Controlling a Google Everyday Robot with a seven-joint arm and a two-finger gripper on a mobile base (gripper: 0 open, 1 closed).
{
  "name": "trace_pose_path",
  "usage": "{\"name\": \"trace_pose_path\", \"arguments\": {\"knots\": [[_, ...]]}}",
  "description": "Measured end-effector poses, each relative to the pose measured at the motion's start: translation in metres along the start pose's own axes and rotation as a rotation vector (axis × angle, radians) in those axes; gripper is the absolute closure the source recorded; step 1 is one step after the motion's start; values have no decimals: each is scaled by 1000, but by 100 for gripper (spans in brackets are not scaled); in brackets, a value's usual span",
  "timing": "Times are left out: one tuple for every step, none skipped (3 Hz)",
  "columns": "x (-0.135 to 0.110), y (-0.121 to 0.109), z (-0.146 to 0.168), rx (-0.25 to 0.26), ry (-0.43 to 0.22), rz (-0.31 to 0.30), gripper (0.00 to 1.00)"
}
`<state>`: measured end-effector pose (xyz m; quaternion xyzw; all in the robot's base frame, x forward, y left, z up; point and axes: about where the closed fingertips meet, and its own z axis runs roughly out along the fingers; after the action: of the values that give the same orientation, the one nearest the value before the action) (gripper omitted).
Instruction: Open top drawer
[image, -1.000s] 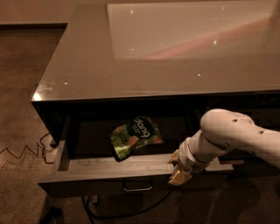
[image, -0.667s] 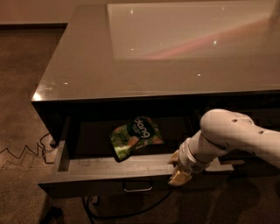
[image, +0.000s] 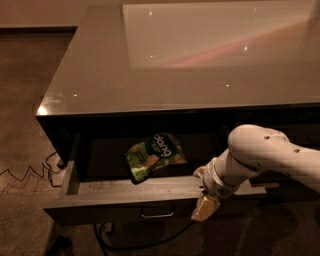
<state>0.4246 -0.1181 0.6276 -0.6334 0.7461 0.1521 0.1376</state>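
- Cable (image: 30, 172) lies on the floor off the desk's (image: 100, 75) front-left corner, clear of the work.
- Top drawer (image: 125, 189) sits under the desk's front edge, pulled well out. Its grey front rim is past the edge and its floor is visible.
- Metal pull (image: 157, 214) is at the centre of the drawer front, with nothing on it.
- Green snack bag (image: 154, 154) lies loose inside, mid-drawer, near the front rim.
- Hand (image: 204, 201) is at the drawer's front rim, right of the pull, toward the desk's front-right corner. It is spread wide.
- White arm (image: 265, 155) reaches in from the right, over the drawer's right end.
- Judgement: opening looks nearly done.
- To finish well, pull straight out, square to the front edge. An off-centre pull could skew the drawer, so go slow, stop before the end stop, and don't snag the bag.
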Motion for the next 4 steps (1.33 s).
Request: {"name": "trace_pose_path", "arguments": {"knots": [[0, 0, 0, 0, 0, 0, 0], [-3, -4, -3, 9, -13, -9, 0], [-9, 3, -12, 40, -38, -41, 0], [-6, 15, -23, 81, -21, -53, 0]]}}
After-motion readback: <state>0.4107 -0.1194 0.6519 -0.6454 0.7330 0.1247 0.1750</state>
